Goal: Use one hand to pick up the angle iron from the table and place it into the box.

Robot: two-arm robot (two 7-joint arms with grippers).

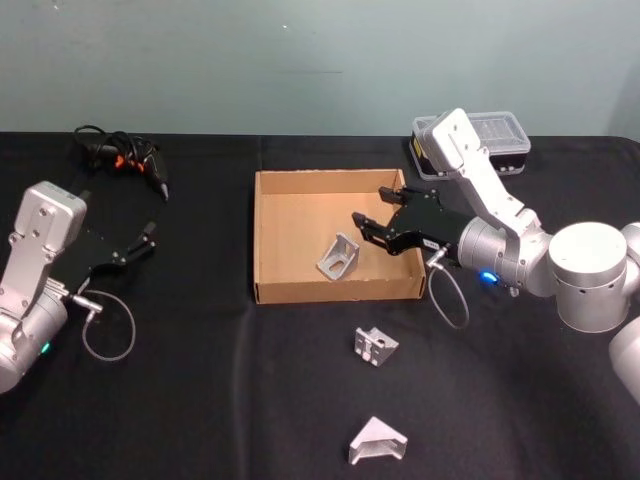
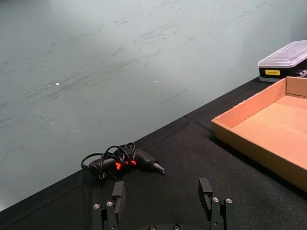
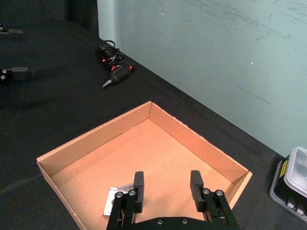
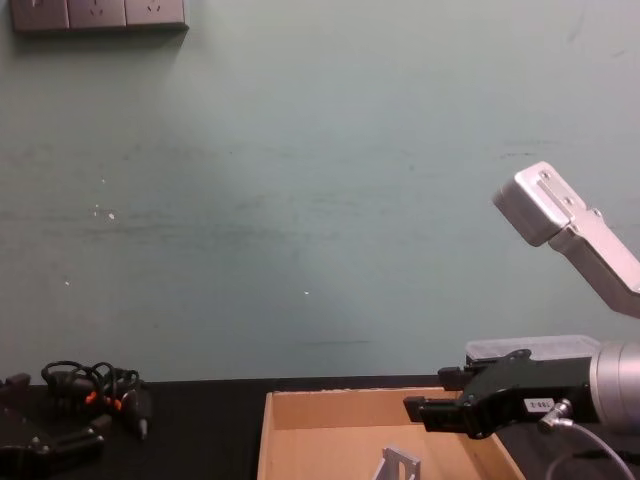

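Right claw: the black right gripper (image 1: 372,207) hangs over the box's right side, fingers spread wide, holding nothing.
Angle iron: silver metal angle iron (image 1: 340,257) lies inside the shallow tan cardboard box (image 1: 330,289), near the fingertips.
Left claw: left gripper (image 2: 163,191) spread, empty.

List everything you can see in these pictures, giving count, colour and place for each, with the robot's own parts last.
Table: one, black, under everything.
Box: one, tan cardboard, centre of the table.
Angle irons: three, silver-grey; this one inside the box, two others on the table in front of it.
Plastic case: one, clear lid on black base, behind the box's right corner.
Corded tool: one, black with orange-red marks, back left.
Left gripper: one, black, open, over the table's left side.
Right gripper: one, black, open, empty, over the box.
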